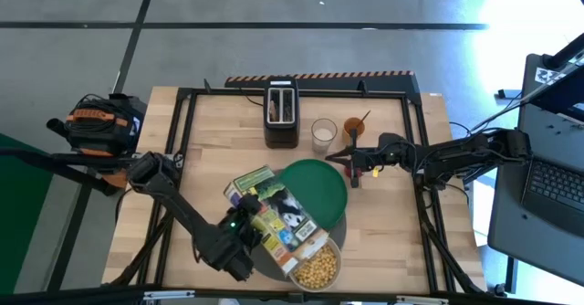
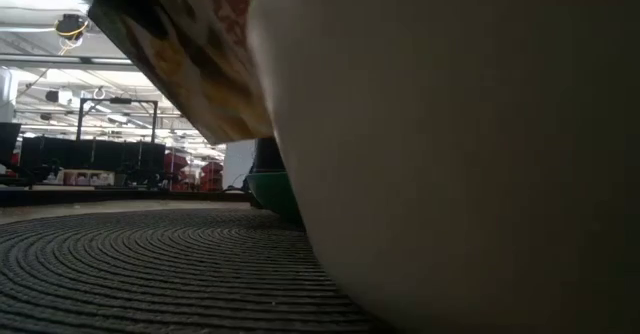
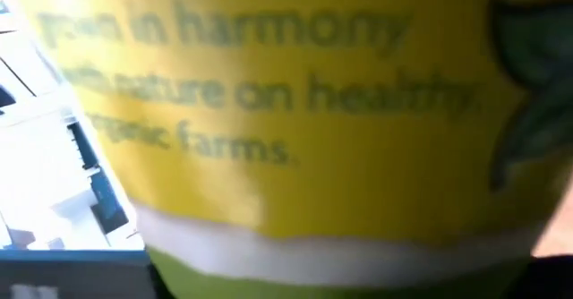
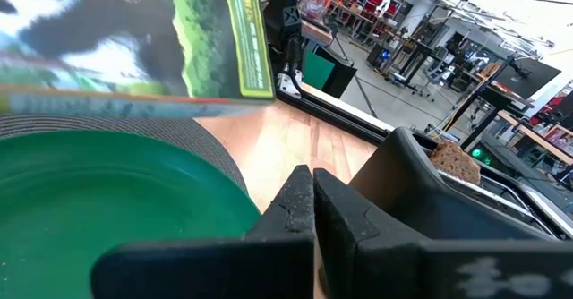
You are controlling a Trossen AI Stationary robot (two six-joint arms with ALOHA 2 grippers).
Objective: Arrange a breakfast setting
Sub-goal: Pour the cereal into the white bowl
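Yellow cereal is filling the bowl at 6 o'clock on the mat, under a tilted box the left gripper is clamping to pour. Beyond, the plate is lying bare; at 2 o'clock the right gripper, fingers together and empty, is waiting.

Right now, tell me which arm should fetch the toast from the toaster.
Right. Its tool waits shut beside the plate, nearer the toaster, while the left tool is busy tipping the cereal box over the bowl.
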